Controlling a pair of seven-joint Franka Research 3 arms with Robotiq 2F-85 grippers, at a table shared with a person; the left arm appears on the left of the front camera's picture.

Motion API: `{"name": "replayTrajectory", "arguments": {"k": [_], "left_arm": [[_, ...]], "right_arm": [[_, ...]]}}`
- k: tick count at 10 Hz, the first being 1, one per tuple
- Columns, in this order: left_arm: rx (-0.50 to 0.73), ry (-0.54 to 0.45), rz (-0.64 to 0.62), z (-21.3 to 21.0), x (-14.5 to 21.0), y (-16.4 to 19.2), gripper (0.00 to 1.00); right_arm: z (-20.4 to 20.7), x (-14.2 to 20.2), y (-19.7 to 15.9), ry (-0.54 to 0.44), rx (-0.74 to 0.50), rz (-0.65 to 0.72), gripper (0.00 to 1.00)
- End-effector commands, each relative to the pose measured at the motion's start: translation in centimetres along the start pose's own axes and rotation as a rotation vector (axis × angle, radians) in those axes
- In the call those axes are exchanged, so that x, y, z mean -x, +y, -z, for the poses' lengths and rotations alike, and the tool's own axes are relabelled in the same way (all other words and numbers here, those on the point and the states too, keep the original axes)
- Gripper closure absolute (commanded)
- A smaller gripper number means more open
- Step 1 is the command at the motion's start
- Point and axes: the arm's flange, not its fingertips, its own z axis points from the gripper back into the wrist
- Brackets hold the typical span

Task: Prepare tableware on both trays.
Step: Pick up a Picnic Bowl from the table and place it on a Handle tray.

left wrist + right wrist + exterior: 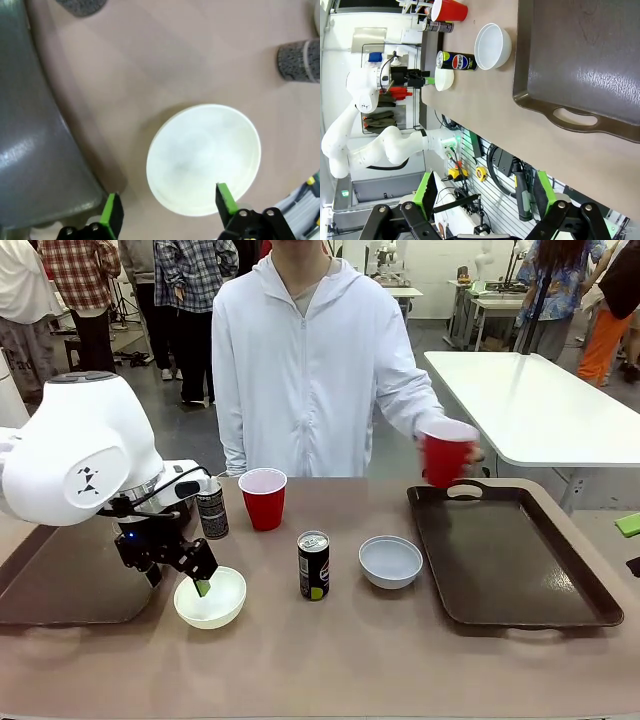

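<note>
While our left gripper [165, 194] hangs over the cream-white round bowl [222, 602], its fingers stand spread astride the bowl's rim. One green pad is over the inside. The other is outside, toward the dark brown rectangular plastic left tray [50, 585], whose rounded corner lies just beside the bowl. We cannot tell whether either pad touches.

Open table [300, 670] runs from the bowl to the near edge. Right of the bowl stand a small dark drink can [313, 565], a pale grey-blue bowl [390, 562] and the matching right tray [520, 560]. Behind the bowl are a second dark can [212, 510] and a red plastic cup with a white inside [263, 498]. Far right of the bowl, the person's hand [472, 456] holds another red cup [447, 452] above that tray's far rim.

From the right wrist we see our right gripper [485, 192], fingers apart on nothing, off the table's near edge by the tray's cut-out handle [575, 117].
</note>
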Motion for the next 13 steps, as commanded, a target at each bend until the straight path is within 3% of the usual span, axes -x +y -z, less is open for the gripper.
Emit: {"name": "replayTrajectory", "arguments": {"k": [1, 2, 3, 4, 6, 7, 8, 13], "left_arm": [[-0.012, -0.016, 0.000, 1.1, -0.8, 0.4, 0.42], [-0.011, -0.010, -0.008, 1.5, -1.1, 0.7, 0.59], [0.000, 0.002, -0.018, 1.8, -1.3, 1.0, 0.94], [-0.010, -0.012, -0.017, 1.6, -1.5, 1.0, 1.00], [-0.013, -0.041, -0.015, 0.8, -1.8, 1.1, 1.00], [-0.016, -0.058, -0.027, 0.6, -2.0, 1.3, 0.91], [-0.017, -0.056, -0.033, 0.6, -2.0, 1.4, 0.99], [-0.014, -0.038, -0.061, 0.8, -2.4, 1.8, 1.00]], "right_arm": [[0.0, 0.0, -0.1, 0.002, -0.014, -0.002, 0.00], [0.0, 0.0, -0.1, 0.002, -0.014, -0.002, 0.00], [0.0, 0.0, -0.1, 0.002, -0.014, -0.002, 0.00], [0.0, 0.0, -0.1, 0.002, -0.014, -0.002, 0.00], [0.0, 0.0, -0.1, 0.002, -0.014, -0.002, 0.00], [0.0, 0.0, -0.1, 0.002, -0.014, -0.002, 0.00], [0.0, 0.0, -0.1, 0.002, -0.014, -0.002, 0.00], [0.0, 0.0, -0.1, 0.002, -0.014, -0.002, 0.00]]}}
